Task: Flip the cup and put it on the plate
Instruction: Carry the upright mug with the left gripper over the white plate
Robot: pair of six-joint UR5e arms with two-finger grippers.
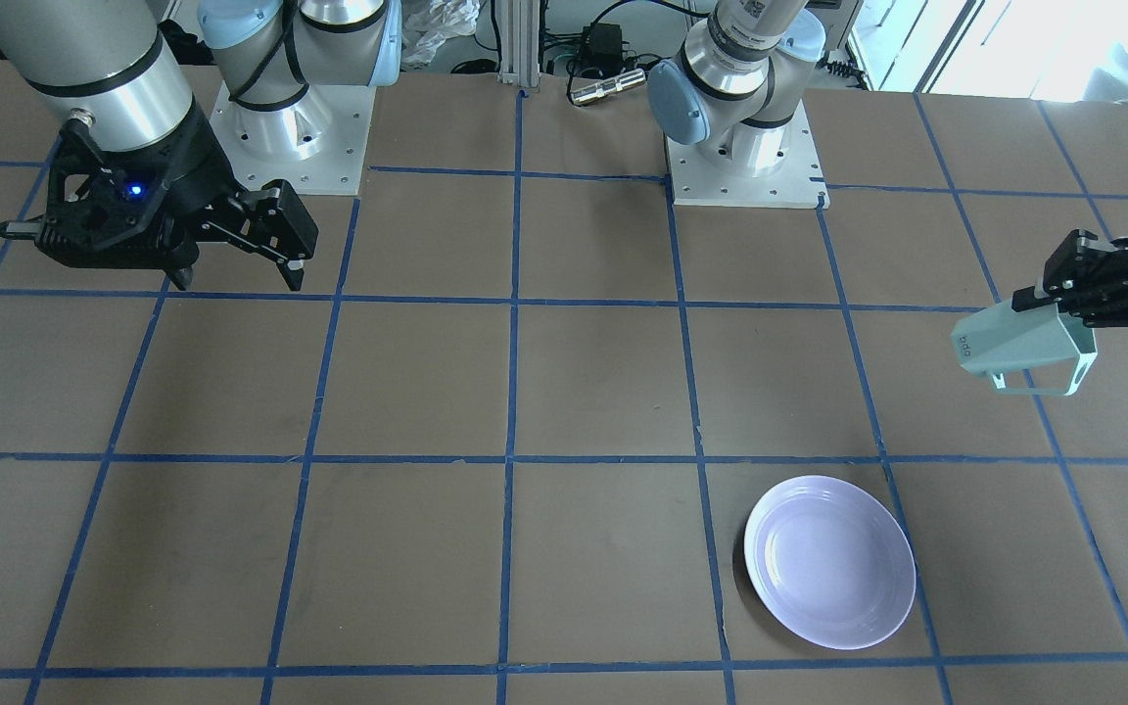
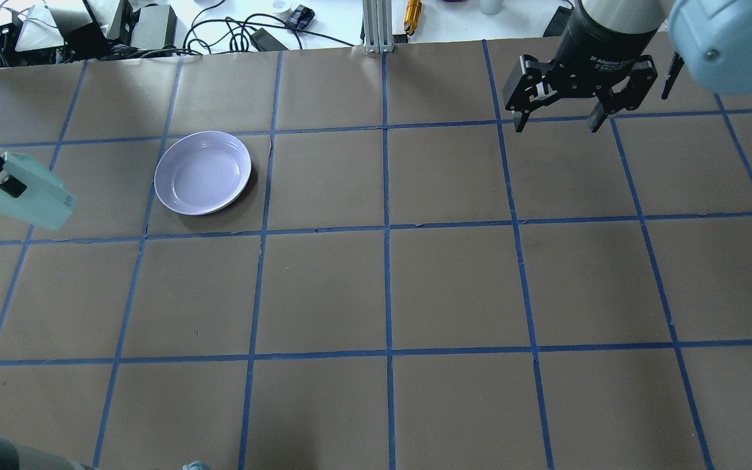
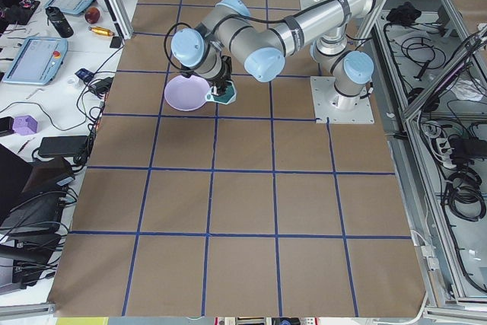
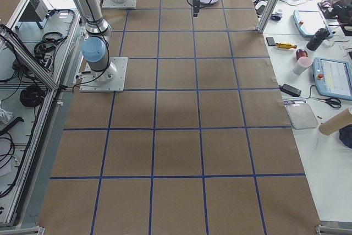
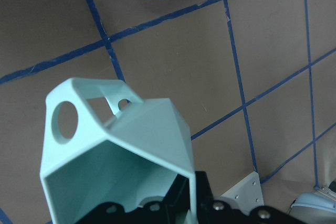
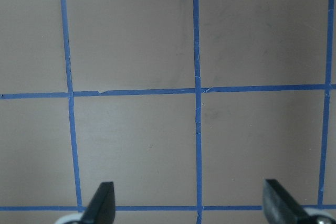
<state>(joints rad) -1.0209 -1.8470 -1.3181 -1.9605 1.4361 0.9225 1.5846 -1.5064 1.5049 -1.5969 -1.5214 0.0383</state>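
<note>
— where's the cup [image 1: 1014,343]?
— in the air, tipped on its side, base toward the table's middle, handle on the underside. the left gripper [image 1: 1042,294] pinches its wall at the rim
— and the plate [image 1: 828,563]?
— flat on the table, near the cup but apart from it
— the right gripper [image 2: 557,123]?
— fingers spread wide, hanging above the table well apart from both
</note>
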